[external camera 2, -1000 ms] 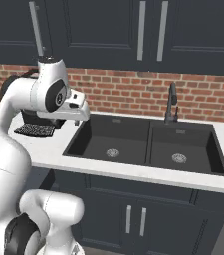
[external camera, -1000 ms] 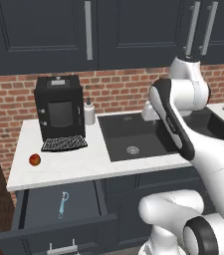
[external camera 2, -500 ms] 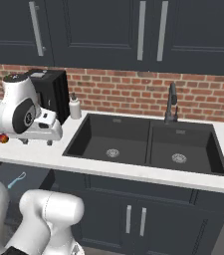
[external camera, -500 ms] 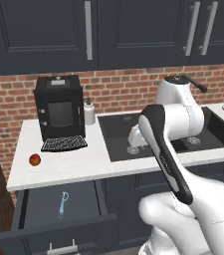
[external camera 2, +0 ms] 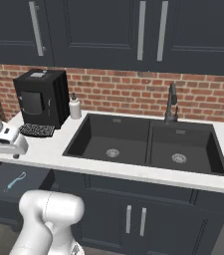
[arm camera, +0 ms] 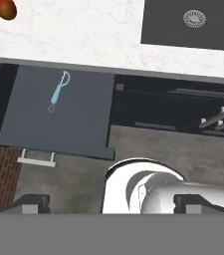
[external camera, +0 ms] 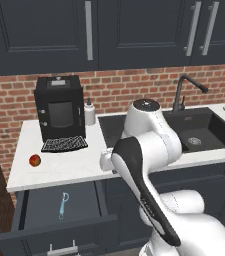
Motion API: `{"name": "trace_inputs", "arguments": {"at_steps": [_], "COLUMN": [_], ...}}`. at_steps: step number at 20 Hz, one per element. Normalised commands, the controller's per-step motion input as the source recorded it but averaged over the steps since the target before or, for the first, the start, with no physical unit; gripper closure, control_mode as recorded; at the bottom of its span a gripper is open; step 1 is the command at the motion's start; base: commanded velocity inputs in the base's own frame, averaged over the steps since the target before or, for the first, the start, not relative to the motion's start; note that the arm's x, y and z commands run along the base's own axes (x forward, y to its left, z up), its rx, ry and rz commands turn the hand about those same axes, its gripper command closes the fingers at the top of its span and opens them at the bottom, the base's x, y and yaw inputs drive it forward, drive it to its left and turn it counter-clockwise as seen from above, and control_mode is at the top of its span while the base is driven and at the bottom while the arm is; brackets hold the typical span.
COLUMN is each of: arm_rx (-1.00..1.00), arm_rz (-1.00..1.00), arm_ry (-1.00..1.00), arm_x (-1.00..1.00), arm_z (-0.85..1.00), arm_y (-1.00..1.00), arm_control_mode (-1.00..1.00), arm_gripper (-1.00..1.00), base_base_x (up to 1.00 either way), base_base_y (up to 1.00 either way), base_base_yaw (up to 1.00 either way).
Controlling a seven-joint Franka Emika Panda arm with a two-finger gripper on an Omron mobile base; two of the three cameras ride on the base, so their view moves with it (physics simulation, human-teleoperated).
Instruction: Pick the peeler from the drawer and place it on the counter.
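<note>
The gripper (external camera 2: 15,147) stood with jaws spread and empty above the counter's (external camera: 74,167) front edge, approaching the peeler (external camera: 64,204), which lay mid-floor in the open drawer (external camera: 54,235); the next move appeared to require descending over its handle.

The arm (external camera: 151,165) is seen as a glossy white shell built of rounded, tube-like links. A dark grey to black band is noted along one link, running down its length in the left base view. A round dark cap with a speckled face is seen on top of one joint (external camera: 146,105). The lower body is made up of bulbous white segments. The hand (external camera 2: 11,142) is a blocky white housing with small dark finger tips (arm camera: 31,203).
</note>
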Motion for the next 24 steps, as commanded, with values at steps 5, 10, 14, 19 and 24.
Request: {"name": "trace_inputs", "arguments": {"at_steps": [5, 10, 14, 19, 24], "arm_rx": [0.0, -0.05, -0.12, -0.08, -0.07], "arm_rz": [0.0, 0.0, 0.0, 0.0, 0.0], "arm_ry": [0.01, 0.02, 0.12, 0.14, 0.09], "arm_x": [-0.01, 0.02, 0.06, 0.39, 0.4], "arm_z": [-0.4, -0.53, -0.65, -0.46, -0.44], "arm_y": [0.92, 0.79, 0.47, 0.28, 0.29], "arm_control_mode": [-1.0, -1.0, -1.0, -1.0, -1.0], "arm_gripper": [-1.0, -1.0, -1.0, -1.0, -1.0], "base_base_x": [0.0, 0.0, 0.0, 0.0, 0.0], "base_base_y": [0.0, 0.0, 0.0, 0.0, 0.0], "base_base_yaw": [0.0, 0.0, 0.0, 0.0, 0.0]}}
